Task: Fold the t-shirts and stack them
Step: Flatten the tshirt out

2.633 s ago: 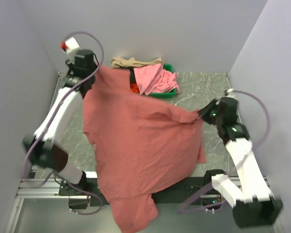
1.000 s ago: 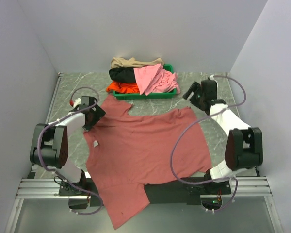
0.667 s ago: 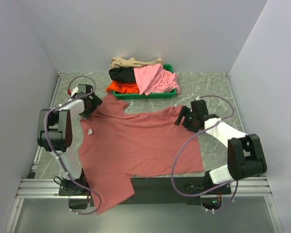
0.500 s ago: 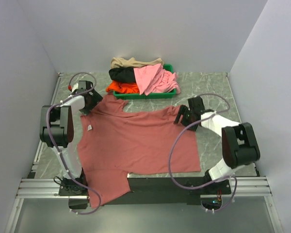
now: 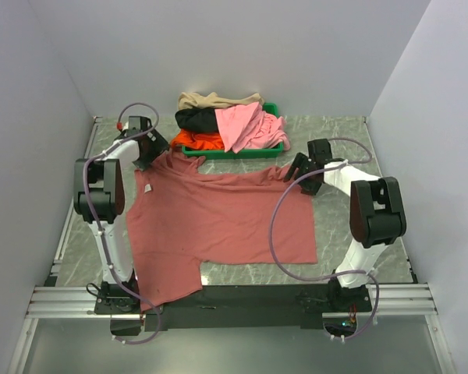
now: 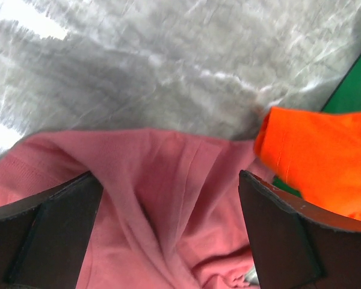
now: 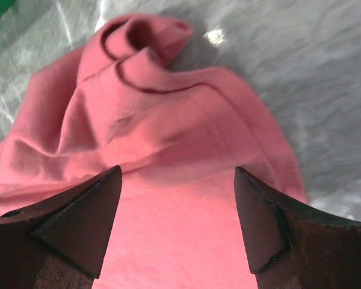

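The dusty brick-red t-shirt [image 5: 218, 218] lies spread on the marble table, its near-left part hanging over the front edge. My left gripper [image 5: 150, 151] is open over the shirt's far-left corner; in the left wrist view [image 6: 167, 180] bunched red cloth [image 6: 144, 156] lies between the wide jaws. My right gripper [image 5: 298, 173] is open over the far-right corner; in the right wrist view [image 7: 177, 171] the bunched hem corner lies just beyond the fingers. The tan [image 5: 210, 100], black [image 5: 193, 118], light pink [image 5: 249, 125] and orange-red [image 5: 199, 140] shirts are piled at the back.
The pile sits in a shallow green tray [image 5: 232, 153] at the back middle, right behind the red shirt's far edge. The orange-red cloth [image 6: 319, 162] and the tray's green rim [image 6: 355, 84] show close to my left fingers. Walls enclose the table on three sides.
The red shirt, held up in the air at first, has been laid down and drawn farther back on the table. Both grippers have moved toward the tray and now stand open.
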`<state>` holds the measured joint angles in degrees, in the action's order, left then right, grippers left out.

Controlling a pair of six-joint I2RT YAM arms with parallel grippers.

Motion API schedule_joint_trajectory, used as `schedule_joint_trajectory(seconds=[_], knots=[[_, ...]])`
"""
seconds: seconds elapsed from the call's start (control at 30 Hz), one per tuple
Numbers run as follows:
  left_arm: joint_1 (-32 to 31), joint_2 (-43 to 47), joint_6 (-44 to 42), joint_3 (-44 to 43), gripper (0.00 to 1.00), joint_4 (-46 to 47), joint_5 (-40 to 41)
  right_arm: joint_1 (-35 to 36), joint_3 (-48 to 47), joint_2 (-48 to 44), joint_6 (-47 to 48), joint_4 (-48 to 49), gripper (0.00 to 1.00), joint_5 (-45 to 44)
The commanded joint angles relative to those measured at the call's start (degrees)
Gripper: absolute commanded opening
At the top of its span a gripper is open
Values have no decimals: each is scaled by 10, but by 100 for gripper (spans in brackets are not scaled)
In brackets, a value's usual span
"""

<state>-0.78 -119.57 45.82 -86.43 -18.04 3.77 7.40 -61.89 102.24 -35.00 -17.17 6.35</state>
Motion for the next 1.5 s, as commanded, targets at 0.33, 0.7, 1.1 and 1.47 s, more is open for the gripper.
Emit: schedule_joint_trajectory(seconds=[0.33,0.7,1.1,1.47], knots=[[-33,386,102,352,99,-73,23,98,146,-264,1,-22,81,-47],[-116,472,82,504,99,-44,-10,173,219,-241,-52,2,82,-55],[-115,294,46,395,99,3,-42,77,100,-64,-2,-20,79,-17],[-116,191,-3,243,99,-52,-38,21,-18,-9,5,-38,75,14]])
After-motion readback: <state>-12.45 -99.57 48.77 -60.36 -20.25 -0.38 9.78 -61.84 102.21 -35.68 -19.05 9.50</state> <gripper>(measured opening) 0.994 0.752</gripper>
